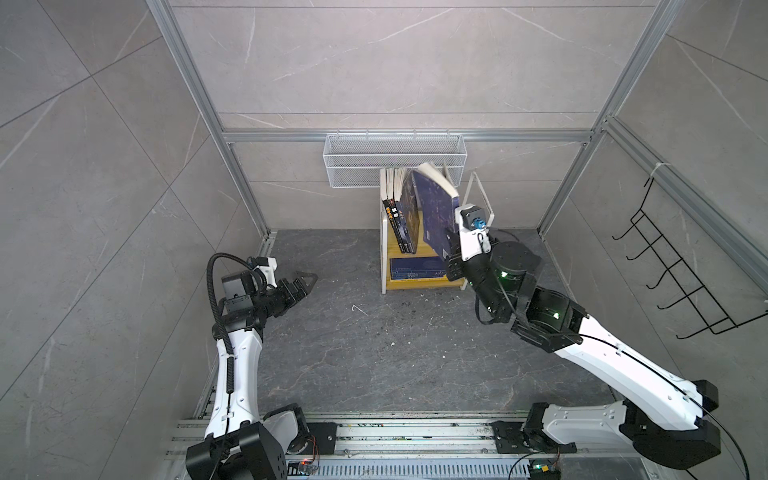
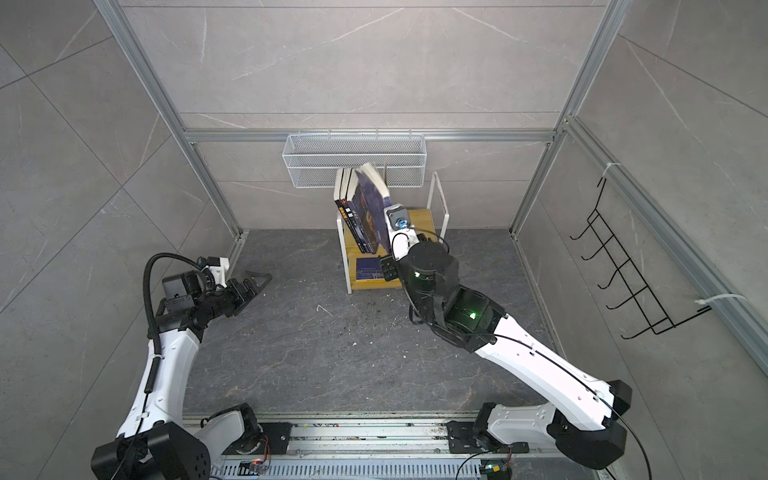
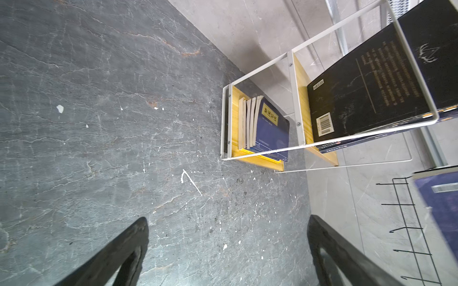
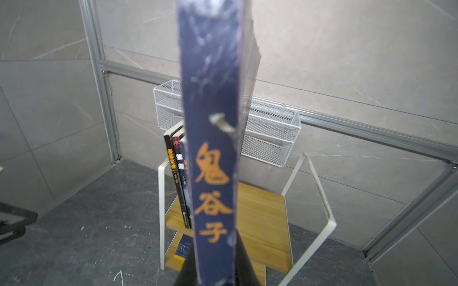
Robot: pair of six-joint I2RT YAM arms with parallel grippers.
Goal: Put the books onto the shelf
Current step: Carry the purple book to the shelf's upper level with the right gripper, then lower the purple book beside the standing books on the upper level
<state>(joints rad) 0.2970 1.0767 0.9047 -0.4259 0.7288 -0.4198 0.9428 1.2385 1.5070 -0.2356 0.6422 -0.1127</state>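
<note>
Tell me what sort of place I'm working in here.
Most likely a purpose-built robot test cell, not a real room: tile-look panels in an aluminium frame, left arm and right arm mounted on a base rail, and staged props such as the shelf and wire basket.

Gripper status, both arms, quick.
The left gripper: open, holding nothing.
The right gripper: shut on the navy book.
</note>
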